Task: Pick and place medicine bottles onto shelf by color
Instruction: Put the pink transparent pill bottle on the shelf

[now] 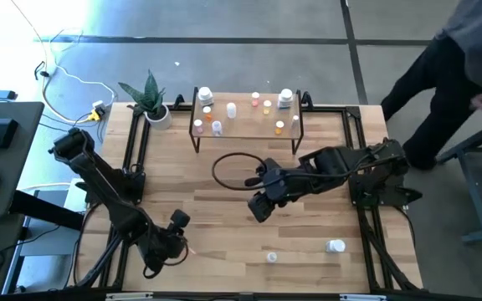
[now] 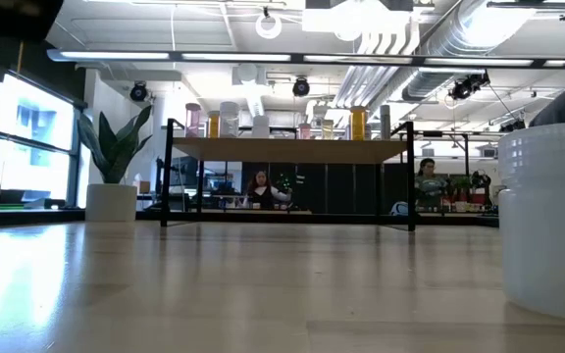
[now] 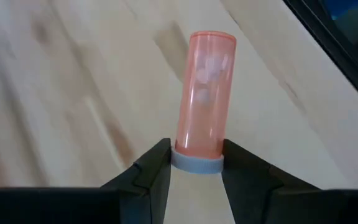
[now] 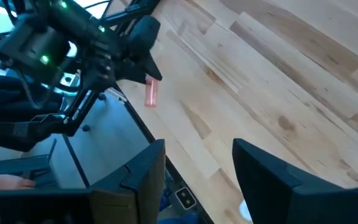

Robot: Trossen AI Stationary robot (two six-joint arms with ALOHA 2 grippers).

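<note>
My left gripper (image 1: 181,244) is near the table's front left, shut on an orange-pink vial (image 3: 205,93) with a pale cap. The vial also shows in the right wrist view (image 4: 151,93). My right gripper (image 1: 258,209) hangs open and empty over the table's middle, its fingers apart in its own view (image 4: 194,180). The shelf (image 1: 245,124) stands at the table's far middle on black legs, with several small bottles on top; it also shows in the low view (image 2: 287,149). Two loose bottles, a small one (image 1: 272,257) and a white one (image 1: 335,246), are on the table near its front edge. My left gripper pinches the vial's capped end (image 3: 196,163) between its two fingertips, one on each side of the cap. The vial's body sticks out past the fingers along their line, over the tabletop. Whether its free end (image 3: 212,38) touches the table, I cannot tell.
A black cable loop (image 1: 233,167) hangs above the table in front of the shelf. A potted plant (image 1: 151,100) stands at the far left corner. A large white bottle (image 2: 547,226) stands close to the low camera. A person (image 1: 458,75) stands beyond the table's right far corner.
</note>
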